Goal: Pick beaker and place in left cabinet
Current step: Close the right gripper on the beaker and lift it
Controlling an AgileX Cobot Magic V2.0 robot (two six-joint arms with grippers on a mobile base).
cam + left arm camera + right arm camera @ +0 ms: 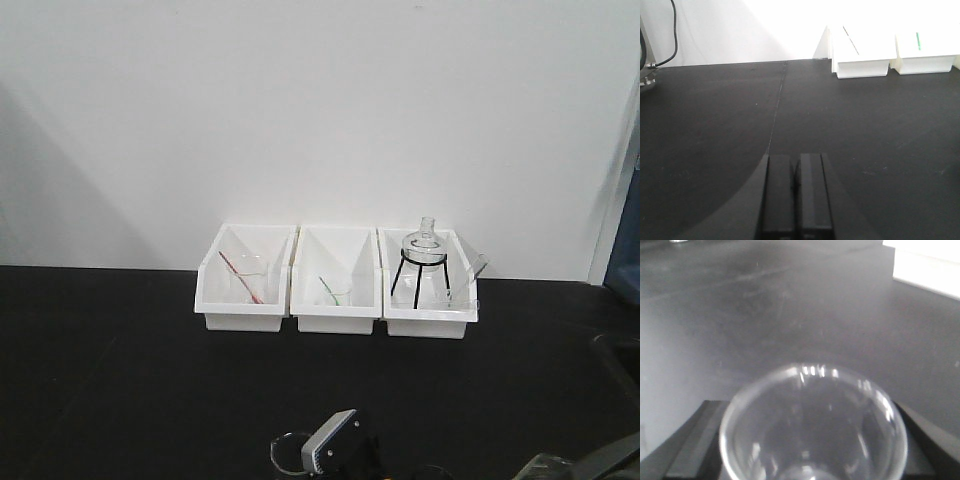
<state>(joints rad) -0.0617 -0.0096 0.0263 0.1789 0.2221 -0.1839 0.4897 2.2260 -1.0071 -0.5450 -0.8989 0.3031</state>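
Observation:
The beaker [812,435], clear glass with its round rim towards the camera, fills the lower half of the right wrist view. It sits between the two dark fingers [692,440] of my right gripper [812,450], which is shut on it a little above the black table. A faint glassy shape at the bottom centre of the front view may be the same beaker [545,468]. My left gripper [795,162] is shut with nothing in it, its fingers together low over the table. The left cabinet is the left one of the three white bins.
Three white bins stand in a row against the back wall: one with a beaker and red rod [243,280], one with a green rod [335,282], one with a flask on a black stand [425,262]. A black cable [670,35] hangs at the far left.

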